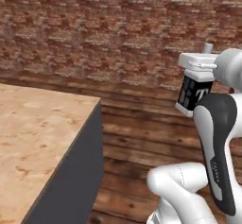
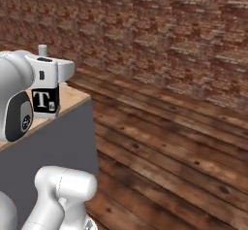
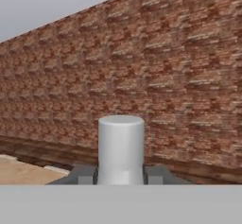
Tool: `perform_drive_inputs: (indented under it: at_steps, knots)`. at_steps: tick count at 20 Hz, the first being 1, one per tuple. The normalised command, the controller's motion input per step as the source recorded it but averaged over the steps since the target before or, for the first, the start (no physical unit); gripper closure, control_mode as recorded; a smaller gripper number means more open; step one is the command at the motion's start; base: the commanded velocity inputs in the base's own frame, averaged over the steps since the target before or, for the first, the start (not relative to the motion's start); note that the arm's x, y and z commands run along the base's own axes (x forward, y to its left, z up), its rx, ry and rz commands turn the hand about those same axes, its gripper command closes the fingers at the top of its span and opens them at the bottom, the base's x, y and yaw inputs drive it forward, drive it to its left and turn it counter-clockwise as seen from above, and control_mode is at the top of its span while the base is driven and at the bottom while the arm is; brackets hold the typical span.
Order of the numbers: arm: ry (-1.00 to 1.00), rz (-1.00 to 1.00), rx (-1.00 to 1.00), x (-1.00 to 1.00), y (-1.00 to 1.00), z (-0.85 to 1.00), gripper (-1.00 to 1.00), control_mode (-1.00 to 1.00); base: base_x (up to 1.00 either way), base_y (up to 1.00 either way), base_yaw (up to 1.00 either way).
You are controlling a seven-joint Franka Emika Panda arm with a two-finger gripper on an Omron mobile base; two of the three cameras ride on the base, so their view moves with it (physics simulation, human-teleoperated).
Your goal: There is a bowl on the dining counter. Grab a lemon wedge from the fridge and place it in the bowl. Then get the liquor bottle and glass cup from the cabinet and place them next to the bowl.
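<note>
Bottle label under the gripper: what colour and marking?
Black label with a white letter T, clearest in the right base view.

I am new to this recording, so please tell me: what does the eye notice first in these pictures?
First comes the red brick wall filling the background above the wooden plank floor. Next, the gripper is shut on a liquor bottle: its black label shows beside the arm, and its grey cap stands between the fingertips in the hand view. A light wooden counter lies at the left.
</note>
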Motion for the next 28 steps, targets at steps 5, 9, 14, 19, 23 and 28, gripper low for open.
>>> perform_drive_inputs:
  at_steps: [5, 9, 14, 19, 23, 28]
  knots:
    - [0.0, 0.0, 0.0, 0.0, 0.0, 0.0, 1.0, 1.0, 0.86, -0.57, 0.49]
    - [0.0, 0.0, 0.0, 0.0, 0.0, 0.0, 1.0, 1.0, 0.85, -0.55, 0.49]
    - [0.0, 0.0, 0.0, 0.0, 0.0, 0.0, 1.0, 1.0, 0.85, -0.52, 0.5]
    - [0.0, 0.0, 0.0, 0.0, 0.0, 0.0, 1.0, 1.0, 0.81, -0.57, 0.49]
    - [0.0, 0.0, 0.0, 0.0, 0.0, 0.0, 1.0, 1.0, 0.8, -0.6, 0.48]
    - [0.0, 0.0, 0.0, 0.0, 0.0, 0.0, 1.0, 1.0, 0.81, -0.62, 0.48]
